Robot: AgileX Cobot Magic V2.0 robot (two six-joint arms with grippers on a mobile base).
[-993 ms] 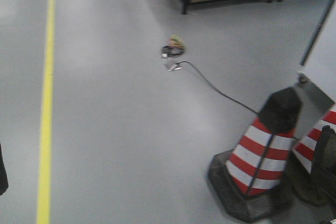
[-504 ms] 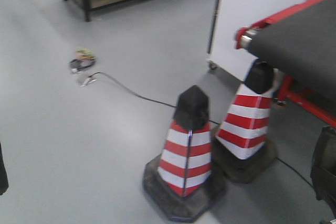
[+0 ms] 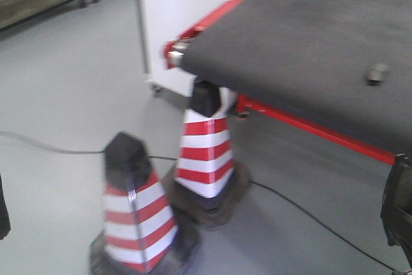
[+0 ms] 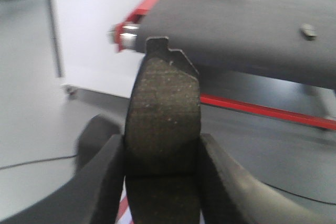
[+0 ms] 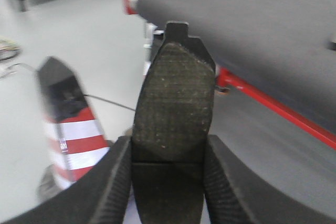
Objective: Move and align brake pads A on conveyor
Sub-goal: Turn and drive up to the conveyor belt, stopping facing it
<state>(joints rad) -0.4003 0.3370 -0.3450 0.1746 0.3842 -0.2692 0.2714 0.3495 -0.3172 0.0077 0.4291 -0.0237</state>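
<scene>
Ahead of you: conveyor point(image 3: 302, 43) now fills view, cones point(image 3: 207, 152) slid left | left gripper point(image 4: 160, 182), right gripper point(image 5: 167, 182) both empty | approach nearly done.

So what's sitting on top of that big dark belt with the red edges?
On the conveyor only one small grey object shows, too blurred to identify. The belt's far and right parts run out of frame. Each gripper, left and right, is empty.

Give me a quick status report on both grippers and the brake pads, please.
Left gripper shut, no brake pad in it. Right gripper shut, no brake pad in it either. Conveyor ahead, not yet reached. Two traffic cones on the floor near its end.
</scene>
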